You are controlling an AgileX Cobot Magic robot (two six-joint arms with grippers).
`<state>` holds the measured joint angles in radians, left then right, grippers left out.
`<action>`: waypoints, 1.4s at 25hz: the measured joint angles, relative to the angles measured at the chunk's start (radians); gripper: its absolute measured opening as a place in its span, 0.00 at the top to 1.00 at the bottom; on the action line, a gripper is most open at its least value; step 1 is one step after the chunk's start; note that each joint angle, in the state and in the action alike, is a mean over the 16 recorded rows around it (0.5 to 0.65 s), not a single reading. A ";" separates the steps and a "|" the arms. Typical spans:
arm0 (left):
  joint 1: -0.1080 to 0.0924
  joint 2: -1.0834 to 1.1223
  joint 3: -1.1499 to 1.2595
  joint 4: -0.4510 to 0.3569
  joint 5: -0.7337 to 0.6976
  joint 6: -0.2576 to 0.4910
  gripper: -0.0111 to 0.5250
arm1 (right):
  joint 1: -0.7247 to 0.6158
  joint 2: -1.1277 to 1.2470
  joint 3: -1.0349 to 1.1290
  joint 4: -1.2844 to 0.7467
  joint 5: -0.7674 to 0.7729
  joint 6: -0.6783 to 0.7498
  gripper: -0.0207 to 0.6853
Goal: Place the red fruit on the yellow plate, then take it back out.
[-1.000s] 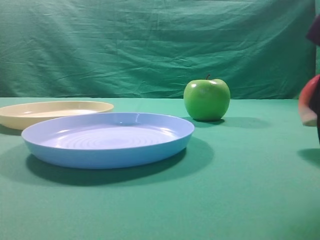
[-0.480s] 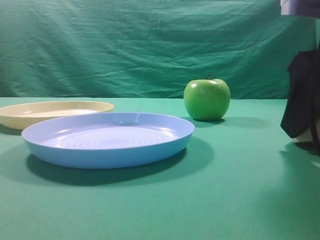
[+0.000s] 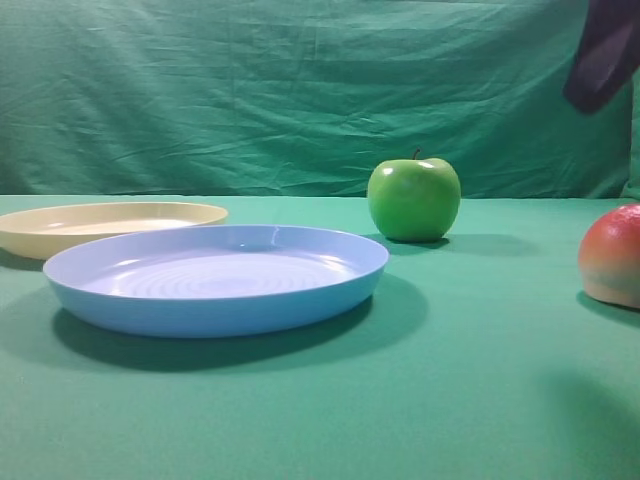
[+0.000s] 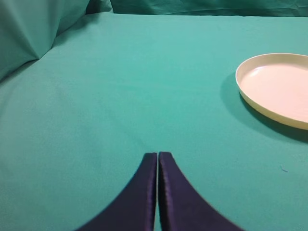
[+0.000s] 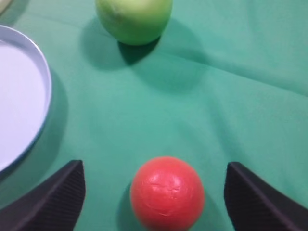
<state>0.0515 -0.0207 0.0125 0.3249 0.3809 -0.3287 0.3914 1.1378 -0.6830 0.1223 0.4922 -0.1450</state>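
Observation:
The red fruit (image 3: 612,255) rests on the green cloth at the far right, red on top and pale at its base. In the right wrist view the red fruit (image 5: 167,192) lies between the wide-apart jaws of my open right gripper (image 5: 155,168), touching neither. One of its dark fingers (image 3: 603,55) hangs high above the fruit. The yellow plate (image 3: 105,225) sits empty at the far left. My left gripper (image 4: 158,155) is shut on nothing, low over bare cloth to the left of the yellow plate (image 4: 279,91).
A large light blue plate (image 3: 215,285) stands in front of the yellow one, its rim (image 5: 45,96) left of the fruit. A green apple (image 3: 413,198) sits behind, between plate and fruit. A green backdrop closes the rear.
A second ago the fruit hung in my right gripper at the right edge. The gripper set it down, opened and rose; the fruit now sits alone on the cloth.

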 joint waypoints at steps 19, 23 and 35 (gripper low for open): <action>0.000 0.000 0.000 0.000 0.000 0.000 0.98 | 0.000 -0.538 -0.120 0.026 0.503 0.002 0.97; 0.000 0.000 0.000 0.000 0.000 0.000 0.98 | 0.000 -0.638 -0.080 0.059 0.492 -0.003 0.97; 0.000 0.000 0.000 0.000 0.000 0.000 0.98 | 0.000 -0.815 0.010 0.115 0.427 -0.018 0.97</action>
<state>0.0515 -0.0207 0.0125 0.3249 0.3809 -0.3287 0.3910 0.3233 -0.6729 0.2373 0.9196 -0.1627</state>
